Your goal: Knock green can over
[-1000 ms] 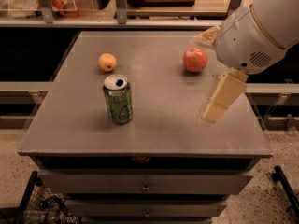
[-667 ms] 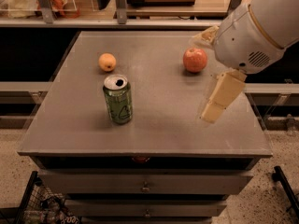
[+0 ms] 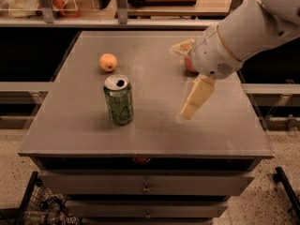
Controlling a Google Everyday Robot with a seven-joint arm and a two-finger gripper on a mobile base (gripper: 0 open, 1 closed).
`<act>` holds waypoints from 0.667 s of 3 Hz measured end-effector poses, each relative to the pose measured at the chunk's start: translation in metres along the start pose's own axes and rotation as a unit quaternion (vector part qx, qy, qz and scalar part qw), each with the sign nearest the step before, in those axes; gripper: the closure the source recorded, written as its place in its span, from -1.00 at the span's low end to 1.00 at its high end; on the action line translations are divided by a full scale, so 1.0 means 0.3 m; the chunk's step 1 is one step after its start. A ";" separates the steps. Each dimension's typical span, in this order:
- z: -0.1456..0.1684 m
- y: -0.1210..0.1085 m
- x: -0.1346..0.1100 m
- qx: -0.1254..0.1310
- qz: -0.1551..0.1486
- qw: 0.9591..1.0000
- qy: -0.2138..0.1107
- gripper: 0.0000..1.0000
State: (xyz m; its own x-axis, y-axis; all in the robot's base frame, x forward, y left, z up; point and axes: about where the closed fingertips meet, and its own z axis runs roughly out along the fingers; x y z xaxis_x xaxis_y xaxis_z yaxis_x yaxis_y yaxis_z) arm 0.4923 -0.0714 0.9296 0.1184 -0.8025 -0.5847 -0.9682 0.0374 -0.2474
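Observation:
The green can (image 3: 118, 100) stands upright on the grey table (image 3: 79, 125), left of the middle, with its silver top and pull-tab hole showing. My gripper (image 3: 196, 96) hangs from the white arm (image 3: 243, 36) at the right. It is well above the tabletop, to the right of the can and about a can's height away from it. It is not touching the can.
A small orange fruit (image 3: 108, 62) lies behind the can. A red apple (image 3: 188, 66) is mostly hidden behind my wrist. Shelving with bags runs along the back. Drawers (image 3: 147, 187) sit under the tabletop, and a wire basket (image 3: 42, 205) is on the floor at the lower left.
My arm and gripper have moved left toward the can and now cover most of the red apple. The can and the orange fruit have not moved.

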 end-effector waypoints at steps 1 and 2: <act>0.092 -0.042 0.023 -0.002 0.011 0.999 -0.049 -1.00; 0.176 -0.055 0.037 -0.013 0.033 0.993 -0.111 -1.00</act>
State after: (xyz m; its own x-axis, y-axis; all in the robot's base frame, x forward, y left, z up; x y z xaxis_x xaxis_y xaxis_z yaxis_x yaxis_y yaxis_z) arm 0.5212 -0.0496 0.8863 0.0972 -0.6470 -0.7563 -0.9804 0.0687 -0.1848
